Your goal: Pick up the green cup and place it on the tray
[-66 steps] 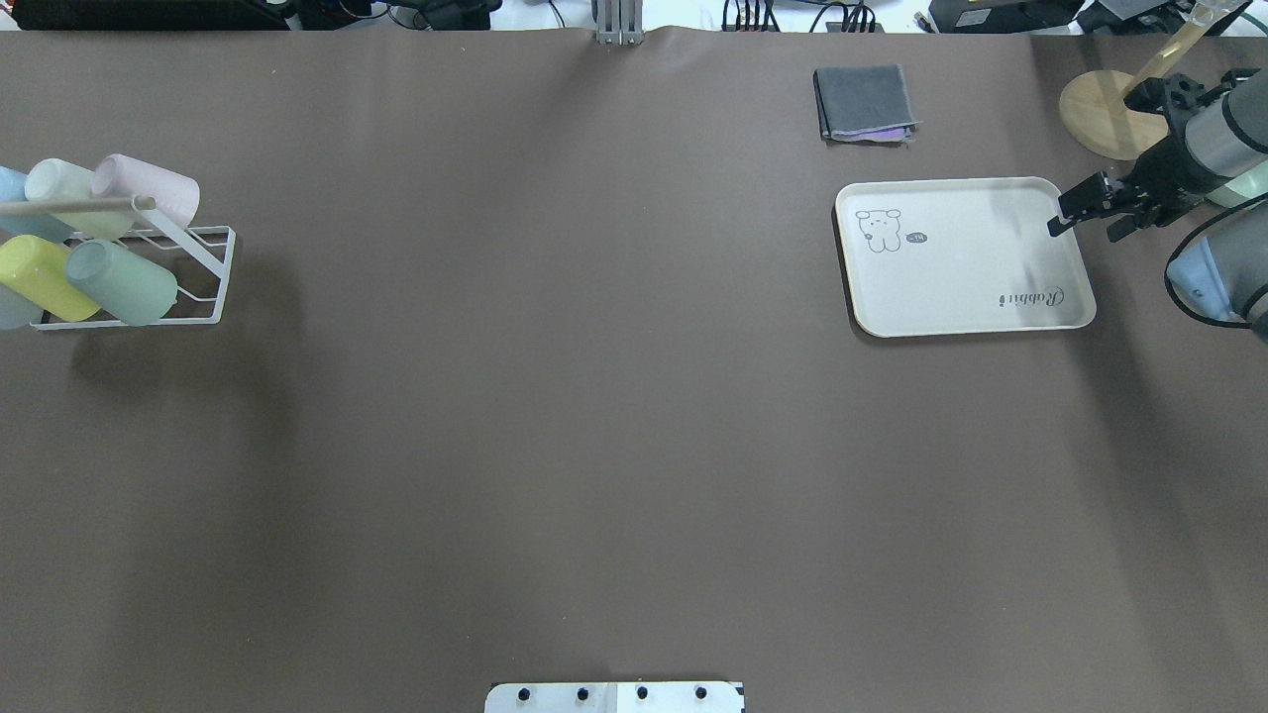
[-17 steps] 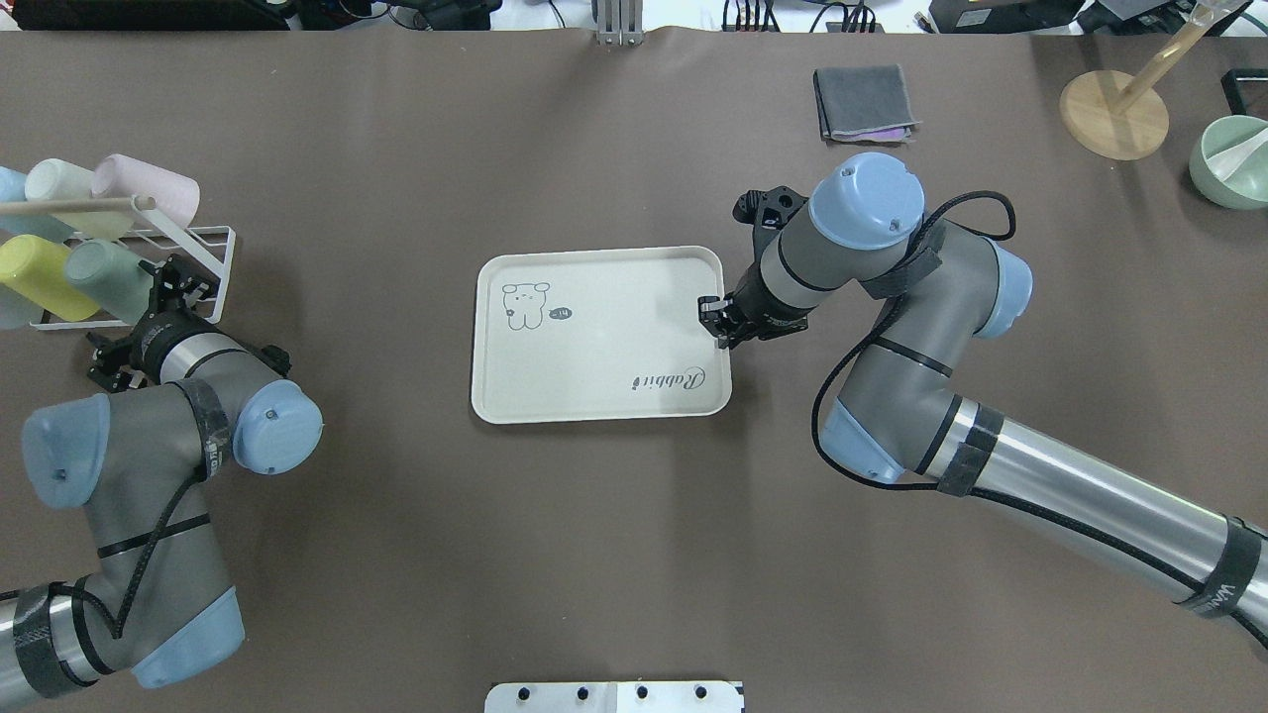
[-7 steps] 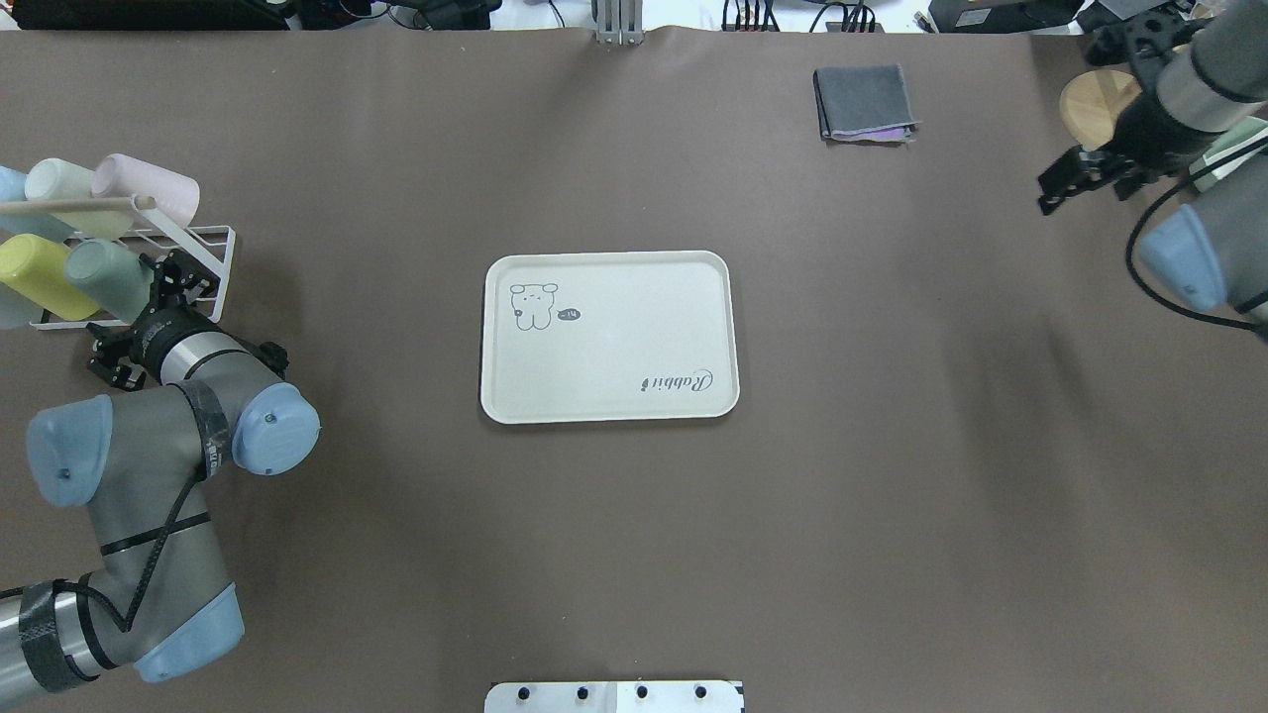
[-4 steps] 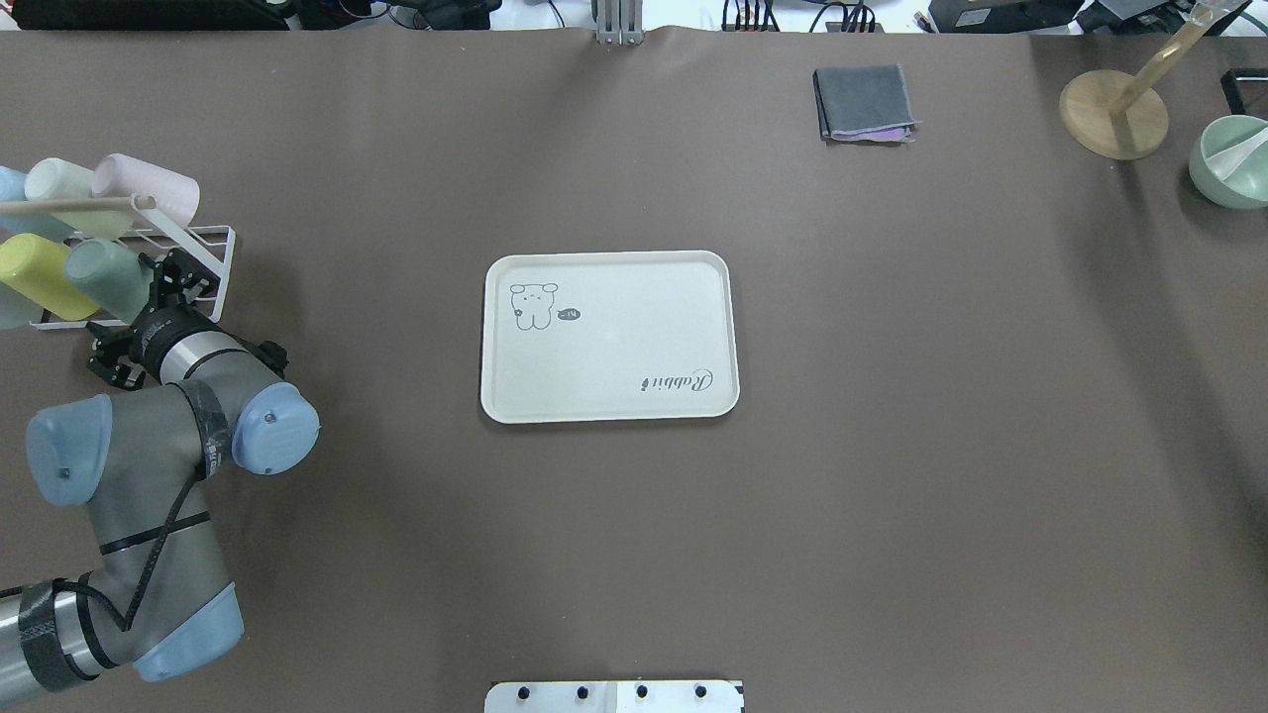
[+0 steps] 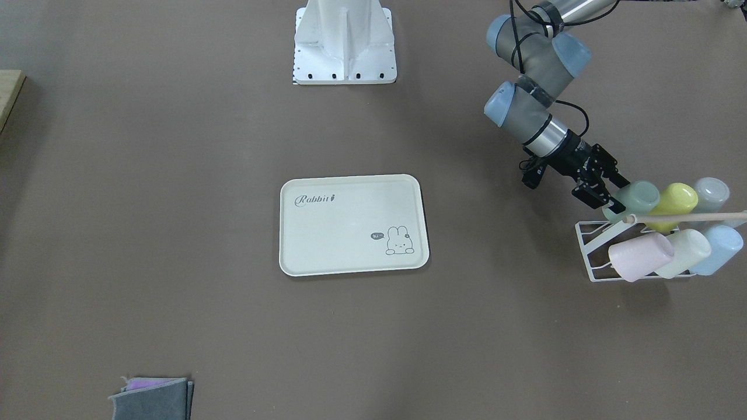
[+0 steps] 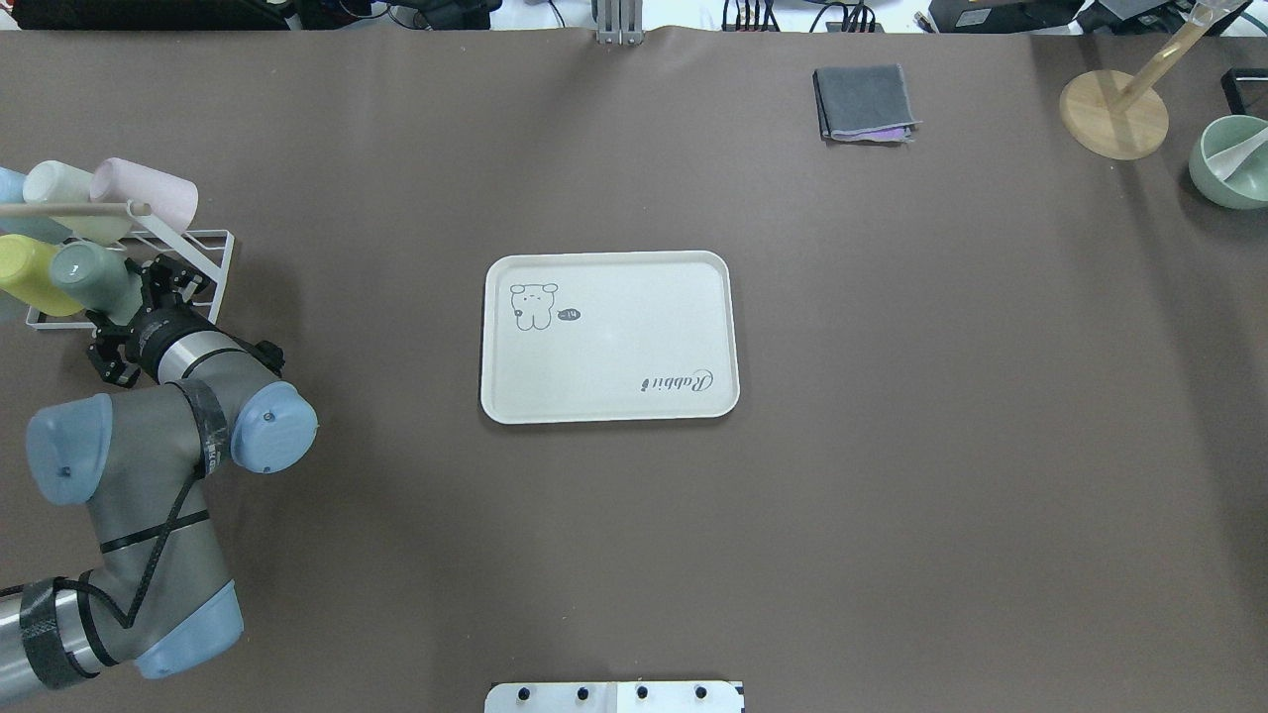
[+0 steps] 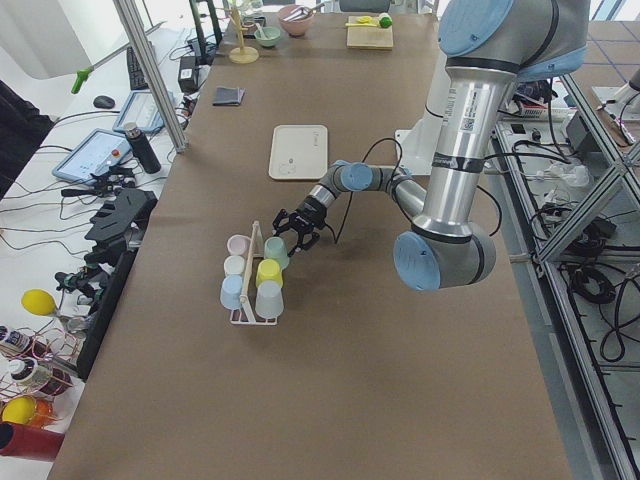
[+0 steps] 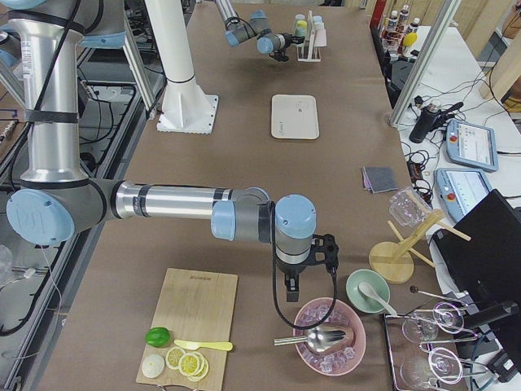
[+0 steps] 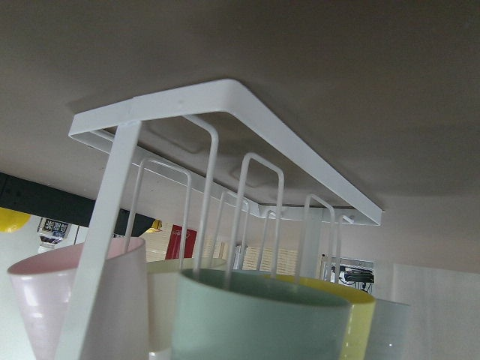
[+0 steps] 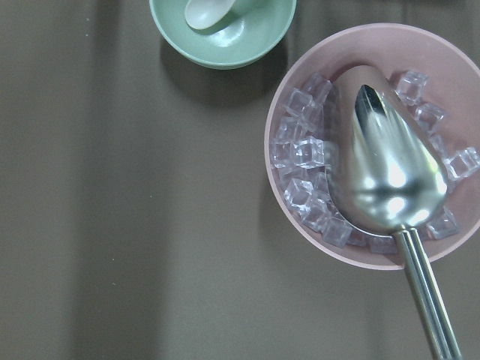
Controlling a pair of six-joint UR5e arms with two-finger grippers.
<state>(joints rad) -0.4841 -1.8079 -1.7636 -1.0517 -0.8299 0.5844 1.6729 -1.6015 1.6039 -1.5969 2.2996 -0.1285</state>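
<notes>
Green cup: the green cup (image 5: 641, 195) lies on the white rack (image 5: 588, 256) at the left end of the desk (image 6: 892, 475). It is in the row nearer the robot, at that row's end toward the tray, and a yellow cup (image 5: 674, 204) sits just beside it.
Left pincer: the left pincer (image 5: 610, 191) is right up at the green cup. Its fingers are spread, one to either side of the cup's end that points toward the tray. Standing here, I can't tell whether the pads press on the cup or only flank it.
Left wrist view: the green cup fills the bottom middle, very close to the lens. The rack frame stands beyond it.
Tray: the tray (image 6: 614, 342) lies flat in the middle of the desk, well apart from the rack and the green cup.
Right pincer: the right pincer (image 8: 295, 281) hangs at the far right end, above a pink bowl (image 10: 274, 150) of ice (image 10: 307, 154) with a metal scoop (image 10: 386, 172) in it. It is too small to tell whether it is spread or closed.
</notes>
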